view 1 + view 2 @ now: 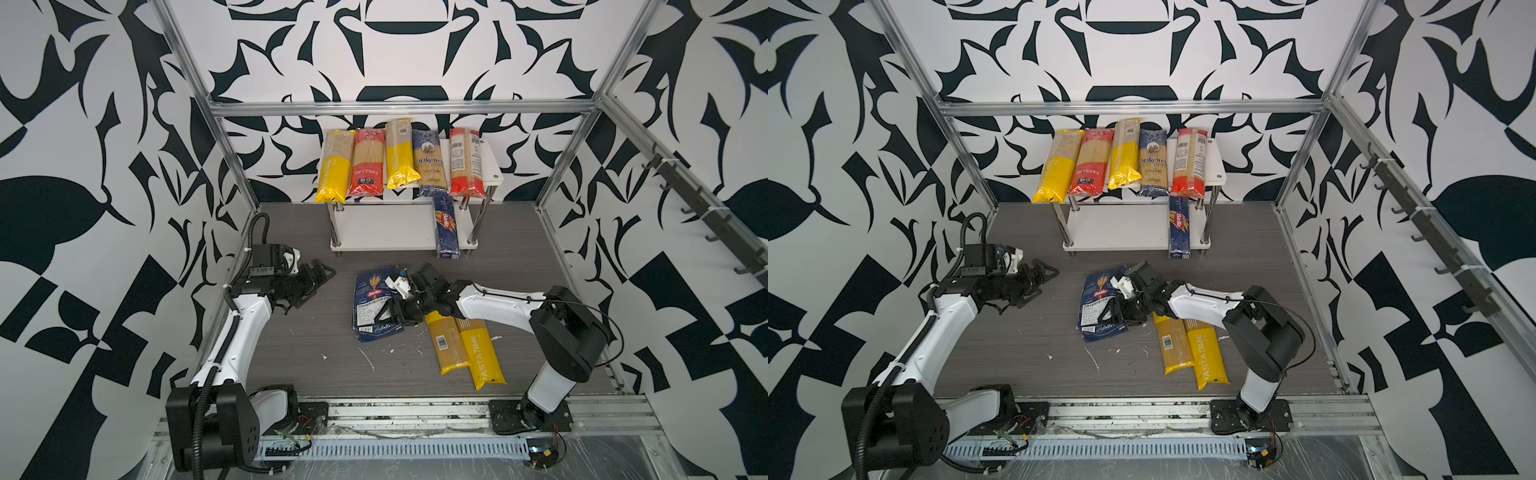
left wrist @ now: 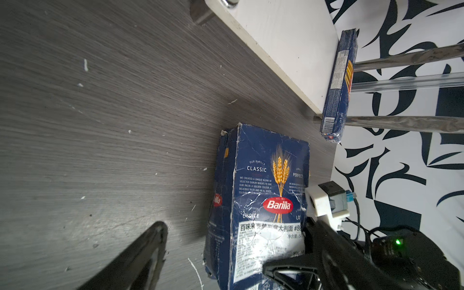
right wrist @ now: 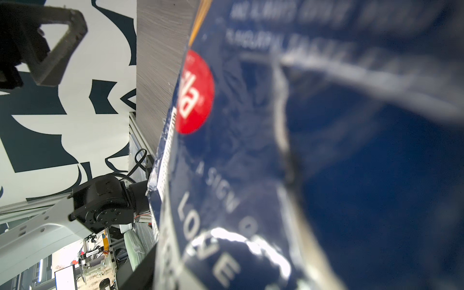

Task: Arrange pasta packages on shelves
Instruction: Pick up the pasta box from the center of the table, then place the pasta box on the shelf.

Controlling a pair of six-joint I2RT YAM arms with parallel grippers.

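At mid-table: right gripper (image 1: pixel 391 312) straddles wide blue Barilla pack (image 1: pixel 371 293), grip cannot be told. Left gripper (image 1: pixel 311 289): jaws wide, empty. Shelves (image 1: pixel 491 167), top board: five spaghetti bags (image 1: pixel 399 160) side by side.

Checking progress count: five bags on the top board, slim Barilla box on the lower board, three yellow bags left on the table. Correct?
No: two yellow bags lie on the table, not three, as both top views show. The rest holds.
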